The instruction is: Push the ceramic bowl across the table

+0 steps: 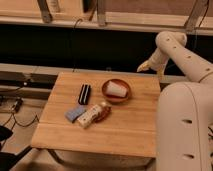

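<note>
– Six things share the surface [125, 135]. Why are they bunched like that?

– I'd guess they are there to clutter the job. Well left of the bowl [125, 95] and nearer the front lies a blue pad [75, 113]. A black bar [85, 93] lies just left of the bowl. In front of the bowl a white packet [90, 116] leans against a small dish [104, 114]. Only the bowl has to move.

– And the bowl itself?

– It sits toward the far right part of the surface with a white cup [115, 90] lying inside it, so the cup would probably ride along with any push.

– Where is the tool [145, 66]?

– It is right of the bowl and beyond it, past the far edge, held in the air and touching nothing. It is open, and it holds nothing that I can see. From that side, a push would likely send the bowl leftward or forward, toward the bar or the small dish.
</note>
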{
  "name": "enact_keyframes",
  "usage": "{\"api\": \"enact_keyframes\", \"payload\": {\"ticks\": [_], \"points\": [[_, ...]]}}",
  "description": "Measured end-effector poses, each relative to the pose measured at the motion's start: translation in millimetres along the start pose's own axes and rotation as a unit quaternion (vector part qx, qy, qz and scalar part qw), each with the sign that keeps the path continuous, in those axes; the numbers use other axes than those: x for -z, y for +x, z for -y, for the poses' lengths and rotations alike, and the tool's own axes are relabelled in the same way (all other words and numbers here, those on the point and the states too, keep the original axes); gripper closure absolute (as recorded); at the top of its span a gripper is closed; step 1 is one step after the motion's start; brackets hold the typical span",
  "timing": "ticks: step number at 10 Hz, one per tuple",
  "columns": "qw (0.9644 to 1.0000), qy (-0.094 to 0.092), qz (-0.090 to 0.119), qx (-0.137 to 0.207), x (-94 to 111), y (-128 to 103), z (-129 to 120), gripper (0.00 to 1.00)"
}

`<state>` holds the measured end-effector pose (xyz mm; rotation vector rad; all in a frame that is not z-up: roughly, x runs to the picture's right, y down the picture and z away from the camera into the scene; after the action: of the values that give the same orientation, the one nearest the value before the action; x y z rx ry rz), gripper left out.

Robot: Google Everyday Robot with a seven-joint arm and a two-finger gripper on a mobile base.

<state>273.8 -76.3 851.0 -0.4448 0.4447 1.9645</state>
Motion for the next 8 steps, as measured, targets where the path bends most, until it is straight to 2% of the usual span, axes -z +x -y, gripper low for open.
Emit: {"api": "enact_keyframes", "payload": {"ticks": [1,2,8], "points": [[1.0,0.0,0.0,0.0,0.0,0.0,0.0,0.23],[1.0,0.0,0.0,0.0,-0.1,0.0,0.0,0.3],[1.0,0.0,-0.001,0.0,-1.1,0.3,0.6,0.93]]}}
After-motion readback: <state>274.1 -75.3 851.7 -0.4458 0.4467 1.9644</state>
